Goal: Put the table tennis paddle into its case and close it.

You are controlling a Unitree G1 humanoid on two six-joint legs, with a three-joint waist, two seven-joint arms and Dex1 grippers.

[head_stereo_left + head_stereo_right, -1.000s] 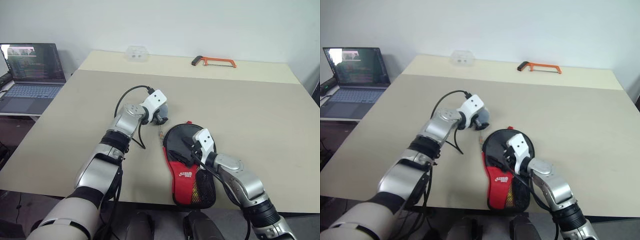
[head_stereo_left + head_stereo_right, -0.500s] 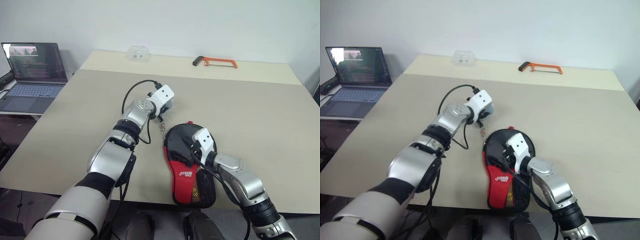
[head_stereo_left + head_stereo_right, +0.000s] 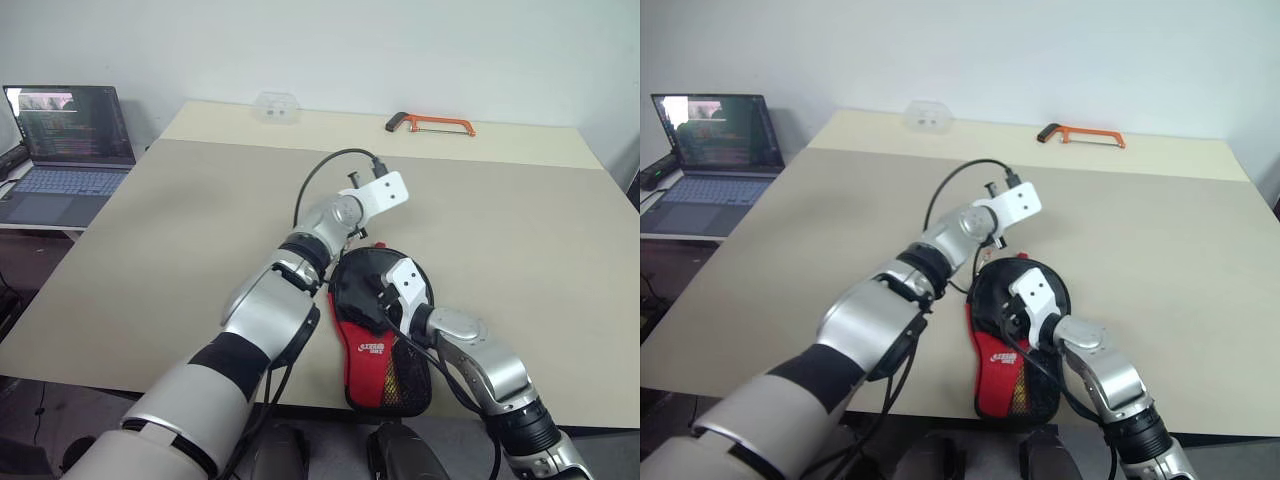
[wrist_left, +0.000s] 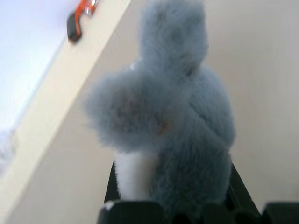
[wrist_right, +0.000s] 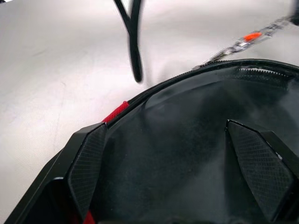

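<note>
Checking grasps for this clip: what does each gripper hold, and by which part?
Left gripper pinches the case's grey plush charm at its lower end. Right gripper, open, rests on the case.

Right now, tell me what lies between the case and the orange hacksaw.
Left eye view: bare tabletop between case and hacksaw, apart from the left arm's wrist.

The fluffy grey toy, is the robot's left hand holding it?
Yes, the left wrist view shows the grey plush charm squeezed between the left gripper's black fingers.
</note>
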